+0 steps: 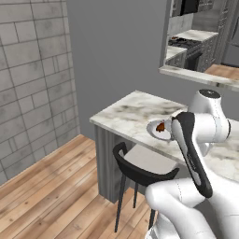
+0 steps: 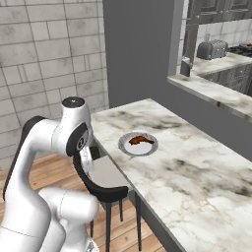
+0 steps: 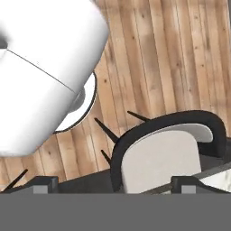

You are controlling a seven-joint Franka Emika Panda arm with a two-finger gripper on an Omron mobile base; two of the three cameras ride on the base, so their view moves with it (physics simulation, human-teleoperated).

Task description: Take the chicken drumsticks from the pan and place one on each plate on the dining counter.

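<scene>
My gripper (image 3: 115,182) is spread wide and holds nothing. Its two dark tips (image 3: 45,182) point down at a stool (image 3: 162,153) with a black back and a pale seat. Under the stool I see the wooden floor (image 3: 180,54). From the base cameras, that stool (image 2: 106,184) stands just beside the dining counter (image 2: 197,172). One plate (image 2: 138,144) sits on the marble top near its edge. One chicken drumstick (image 2: 141,141) lies on that plate. From the left side, my arm partly hides the plate (image 1: 156,128).
</scene>
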